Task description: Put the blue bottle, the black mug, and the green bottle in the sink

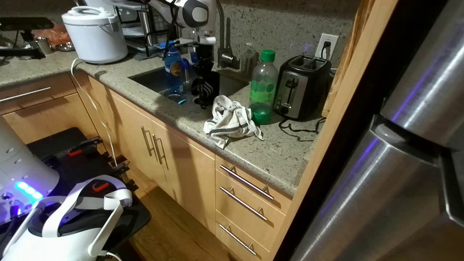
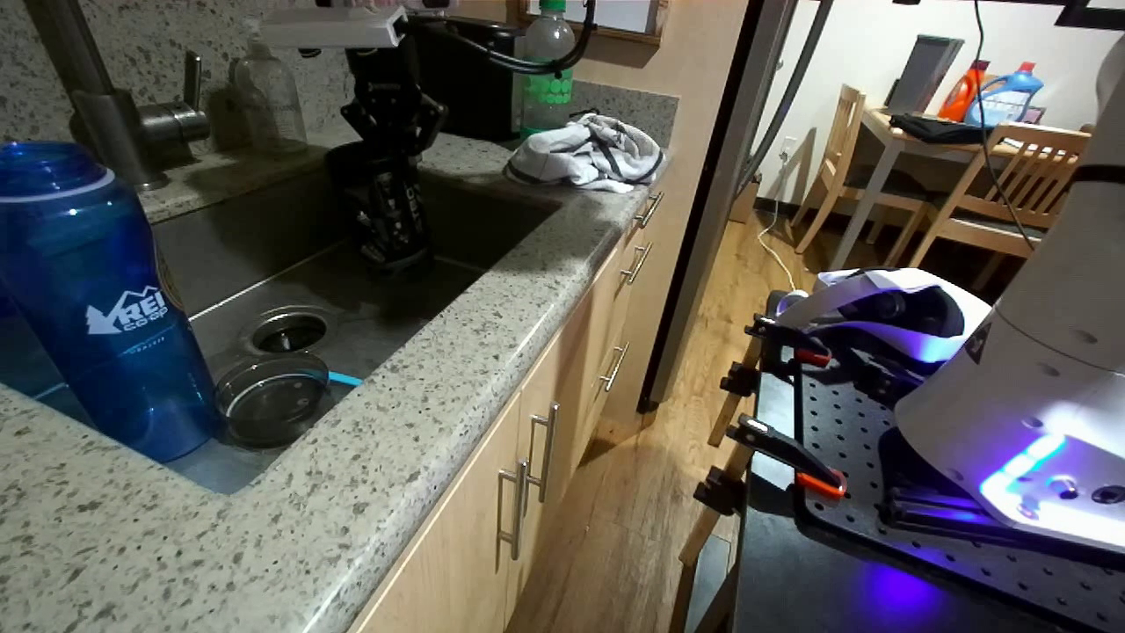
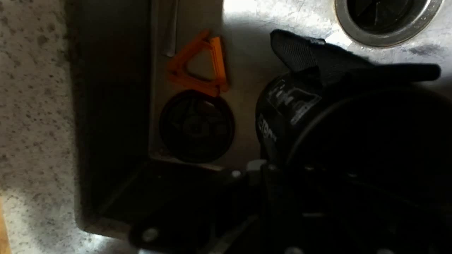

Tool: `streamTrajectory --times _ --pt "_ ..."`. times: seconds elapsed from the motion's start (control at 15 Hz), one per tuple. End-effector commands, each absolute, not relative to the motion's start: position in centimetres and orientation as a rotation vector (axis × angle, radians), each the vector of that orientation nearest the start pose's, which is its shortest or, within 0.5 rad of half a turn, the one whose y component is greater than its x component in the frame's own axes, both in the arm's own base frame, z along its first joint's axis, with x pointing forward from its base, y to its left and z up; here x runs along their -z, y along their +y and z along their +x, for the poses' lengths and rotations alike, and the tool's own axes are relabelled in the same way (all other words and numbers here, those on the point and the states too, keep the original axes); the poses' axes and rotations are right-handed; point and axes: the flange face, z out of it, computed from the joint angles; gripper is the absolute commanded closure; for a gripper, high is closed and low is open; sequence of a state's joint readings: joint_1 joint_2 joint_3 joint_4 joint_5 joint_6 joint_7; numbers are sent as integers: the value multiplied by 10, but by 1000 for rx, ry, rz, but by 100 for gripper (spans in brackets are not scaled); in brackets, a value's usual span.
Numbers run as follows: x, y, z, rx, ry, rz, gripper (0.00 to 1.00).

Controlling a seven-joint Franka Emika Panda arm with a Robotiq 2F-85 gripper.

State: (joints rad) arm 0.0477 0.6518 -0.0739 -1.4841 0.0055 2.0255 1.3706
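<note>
Your gripper (image 2: 388,148) has its jaws nearly together, pinching the upper part of the black mug (image 2: 393,220), which is down inside the sink (image 2: 224,242); whether its base touches the steel you cannot tell. In the wrist view you have an orange triangular frame (image 3: 219,63) just beside a dark disc (image 3: 196,128) on the basin floor; the drain (image 3: 379,35) is well apart from both; the blue bottle (image 2: 119,352) stands in the basin too, just beside a clear round dish (image 2: 277,404). On the speckled stone counter (image 1: 275,156) you see the green bottle (image 1: 266,87), between a crumpled striped towel (image 1: 233,121) and the toaster (image 1: 291,92); around these are pale wood cabinets (image 1: 188,181), a steel fridge (image 1: 355,195), a wood floor (image 2: 624,527) and, farther off, a table (image 2: 866,198) with wooden chairs (image 2: 1037,171). The mug is black with white print; the blue bottle is translucent with white lettering; the green bottle has a green cap, green dots and a green base.
</note>
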Motion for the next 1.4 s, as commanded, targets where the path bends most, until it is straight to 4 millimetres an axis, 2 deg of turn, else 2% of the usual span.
streamTrajectory --times 0.0,0.33,0.6,0.67,0.93,1.0,1.33 --pt "-299 -12 726 -111 2062 -2491 97" --pt "-321 -16 756 -108 2070 -2492 97" --pt "-338 -17 766 -141 2034 -2511 97" --pt "-325 -16 759 -113 2080 -2505 97" --pt "-319 -16 760 -121 2081 -2509 94" --pt "-315 -13 762 -111 2099 -2497 97" --pt "-301 -8 775 -87 2105 -2473 98"
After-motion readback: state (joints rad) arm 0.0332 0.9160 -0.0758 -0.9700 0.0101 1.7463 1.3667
